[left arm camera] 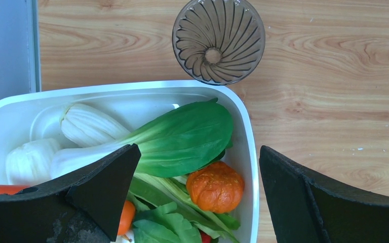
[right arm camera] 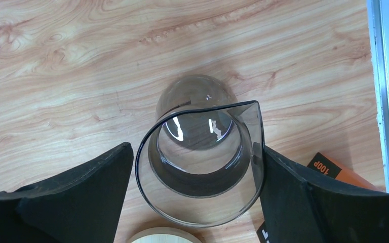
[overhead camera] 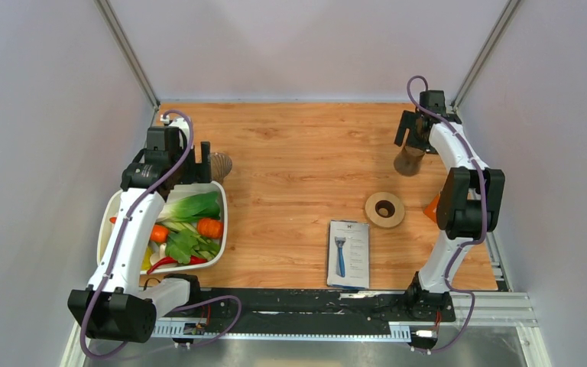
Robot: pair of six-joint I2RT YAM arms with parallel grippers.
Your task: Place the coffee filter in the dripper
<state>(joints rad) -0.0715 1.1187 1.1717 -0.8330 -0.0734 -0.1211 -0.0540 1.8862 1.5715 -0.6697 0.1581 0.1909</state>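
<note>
The dripper (overhead camera: pixel 221 165) is a brownish translucent ribbed cone standing on the wooden table just behind the white basket. It also shows at the top of the left wrist view (left arm camera: pixel 218 41). My left gripper (overhead camera: pixel 199 157) is open and empty (left arm camera: pixel 197 152), hovering over the basket's far right corner, just short of the dripper. No loose coffee filter shows in any view. My right gripper (overhead camera: pixel 413 139) is open (right arm camera: pixel 195 152), its fingers on either side of a clear glass carafe (right arm camera: pixel 200 162). The right finger is close against the glass and the left one stands apart.
The white basket (overhead camera: pixel 218 200) holds bok choy, carrots, chillies and a small orange pumpkin (left arm camera: pixel 215 186). A wooden ring (overhead camera: pixel 384 209), a razor pack (overhead camera: pixel 349 254) and an orange packet marked 100P (right arm camera: pixel 329 169) lie near the right arm. Walls enclose the table.
</note>
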